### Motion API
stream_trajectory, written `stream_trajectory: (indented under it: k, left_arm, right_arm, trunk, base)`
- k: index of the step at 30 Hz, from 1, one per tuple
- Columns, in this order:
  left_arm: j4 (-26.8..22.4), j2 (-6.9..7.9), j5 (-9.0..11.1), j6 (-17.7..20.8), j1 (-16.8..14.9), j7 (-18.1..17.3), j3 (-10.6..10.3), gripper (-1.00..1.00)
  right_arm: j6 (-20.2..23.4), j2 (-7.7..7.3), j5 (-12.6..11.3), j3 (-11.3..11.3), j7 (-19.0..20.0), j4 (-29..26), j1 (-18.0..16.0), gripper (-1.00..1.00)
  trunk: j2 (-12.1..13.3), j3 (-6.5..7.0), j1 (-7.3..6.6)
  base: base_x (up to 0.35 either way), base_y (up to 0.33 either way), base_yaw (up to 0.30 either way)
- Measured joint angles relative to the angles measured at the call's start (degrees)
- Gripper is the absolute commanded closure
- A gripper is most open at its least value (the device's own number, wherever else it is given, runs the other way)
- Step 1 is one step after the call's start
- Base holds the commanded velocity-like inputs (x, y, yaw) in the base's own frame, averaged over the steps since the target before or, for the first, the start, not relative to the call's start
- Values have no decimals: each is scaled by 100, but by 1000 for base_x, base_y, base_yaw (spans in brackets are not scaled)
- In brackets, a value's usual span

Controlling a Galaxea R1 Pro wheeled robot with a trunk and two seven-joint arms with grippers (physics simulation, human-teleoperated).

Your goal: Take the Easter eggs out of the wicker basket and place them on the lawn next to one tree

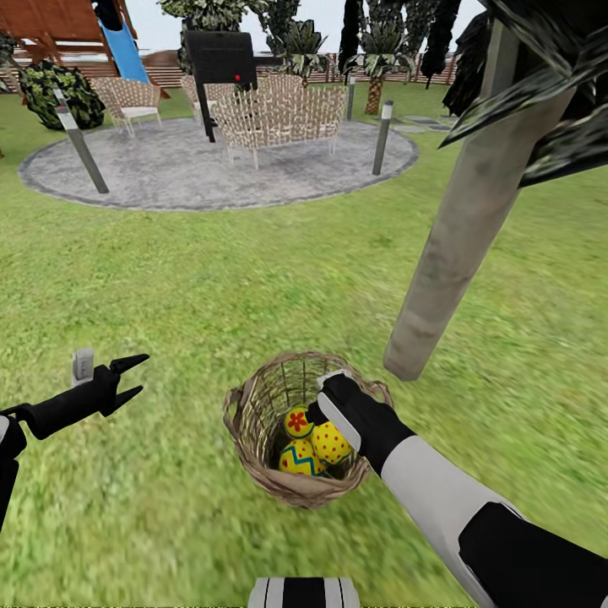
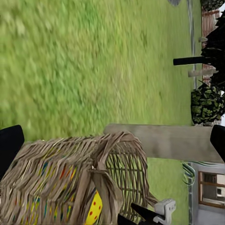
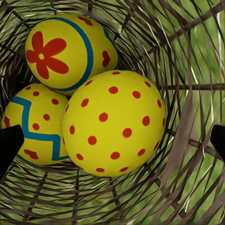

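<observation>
The wicker basket (image 1: 253,439) stands on the lawn (image 1: 169,279), close in front of me. Inside lie three yellow Easter eggs: a red-dotted egg (image 3: 115,124), a flower egg (image 3: 65,51) and a blue-zigzag egg (image 3: 35,126). My right gripper (image 1: 323,415) reaches down into the basket. It is open, its fingertips (image 3: 9,145) wide apart on either side of the dotted egg without touching it. My left gripper (image 1: 128,378) hovers open over the grass to the left of the basket and holds nothing. The tree's pale trunk (image 1: 469,219) rises just beyond the basket to the right.
A grey round paved patch (image 1: 169,173) with wicker chairs (image 1: 279,118), short posts (image 1: 382,135) and a black board lies further ahead. A bush (image 1: 59,93) and a blue slide (image 1: 127,51) stand at the far left. Dark leaves (image 1: 549,110) hang at the upper right.
</observation>
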Motion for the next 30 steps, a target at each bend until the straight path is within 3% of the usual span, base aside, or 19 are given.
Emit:
stream_trajectory:
  k: [15,18,22,30]
  left_arm:
    - [0,0,-1,0,-1,0,0,-100]
    - [0,0,2,-3,0,0,0,-100]
    - [-2,0,-1,-5,1,0,0,-100]
    - [-3,0,-2,-8,-1,0,0,-100]
  right_arm:
    - [1,0,9,-29,8,9,0,-100]
    - [-1,0,5,-141,1,-4,0,-100]
    - [0,0,20,-513,3,-36,-1,-100]
    - [0,0,32,-569,8,-60,-1,-100]
  trunk:
    - [0,-140,0]
    - [0,-167,0]
    - [0,-205,0]
    - [0,-279,0]
  base:
    - [0,0,0]
    - [0,0,0]
    - [0,0,0]
    - [0,0,0]
